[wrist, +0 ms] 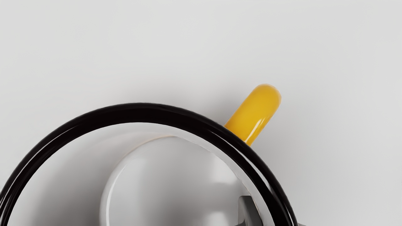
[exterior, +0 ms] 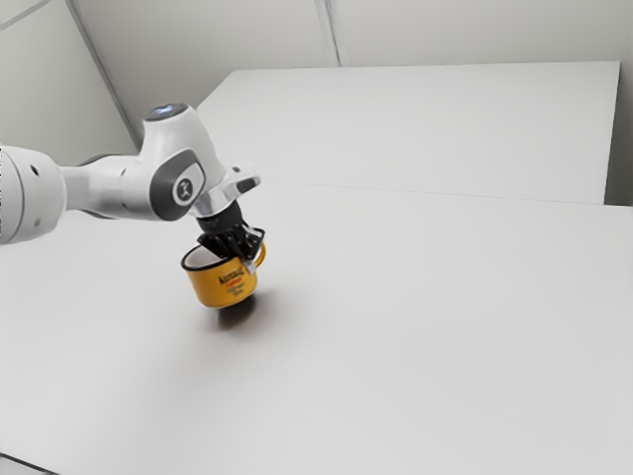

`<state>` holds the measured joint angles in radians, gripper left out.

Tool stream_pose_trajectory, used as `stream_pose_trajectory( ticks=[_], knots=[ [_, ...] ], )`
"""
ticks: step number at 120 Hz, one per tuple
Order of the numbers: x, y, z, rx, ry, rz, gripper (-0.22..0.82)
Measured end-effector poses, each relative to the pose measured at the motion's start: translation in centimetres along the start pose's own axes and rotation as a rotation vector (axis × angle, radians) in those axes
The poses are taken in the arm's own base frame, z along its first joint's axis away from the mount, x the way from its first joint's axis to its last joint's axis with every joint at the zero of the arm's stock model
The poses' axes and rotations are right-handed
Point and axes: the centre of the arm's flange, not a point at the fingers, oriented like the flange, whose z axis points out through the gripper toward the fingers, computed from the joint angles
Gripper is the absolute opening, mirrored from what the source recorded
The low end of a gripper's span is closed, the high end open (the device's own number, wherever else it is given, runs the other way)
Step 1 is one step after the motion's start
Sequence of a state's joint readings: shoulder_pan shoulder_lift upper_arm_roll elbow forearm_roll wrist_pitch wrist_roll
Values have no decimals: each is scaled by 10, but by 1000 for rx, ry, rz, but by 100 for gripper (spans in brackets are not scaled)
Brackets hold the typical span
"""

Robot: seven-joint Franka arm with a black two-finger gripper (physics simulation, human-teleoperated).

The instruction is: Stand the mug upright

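Note:
The yellow mug (exterior: 221, 288), with a black rim and dark print, has its mouth facing up and leans slightly in the exterior view, a dark shadow beneath it. My gripper (exterior: 246, 261) is at the rim near the handle, shut on the mug's wall. Looking down in the wrist view, I see the pale inside of the mug (wrist: 169, 175) and its yellow handle (wrist: 257, 110). There the gripper (wrist: 278, 219) straddles the rim, one finger inside the mug and a sliver of the other outside. The mug's underside is hidden.
The mug is over a large white table (exterior: 425, 327). Beyond it stands a pale panel (exterior: 415, 129), with light walls around. A dark-edged strip (exterior: 28, 465) crosses the exterior view's lower left corner.

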<state>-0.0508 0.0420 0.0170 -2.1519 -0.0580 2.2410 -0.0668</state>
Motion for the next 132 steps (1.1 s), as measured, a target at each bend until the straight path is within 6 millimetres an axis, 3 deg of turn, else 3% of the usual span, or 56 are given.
stream_pose_trajectory(
  ticks=[40, 60, 73, 88, 116, 132],
  knots=[
    [5, 11, 45, 14, -37, -90, -17],
    [3, 27, 39, -2, -34, -107, 19],
    [1, 26, 20, -1, -19, -123, 35],
    [-2, 20, -5, 9, -3, -140, 47],
    [8, 10, -48, 19, 52, -145, 56],
    [28, 5, -99, 59, 115, -104, 58]
  ],
)
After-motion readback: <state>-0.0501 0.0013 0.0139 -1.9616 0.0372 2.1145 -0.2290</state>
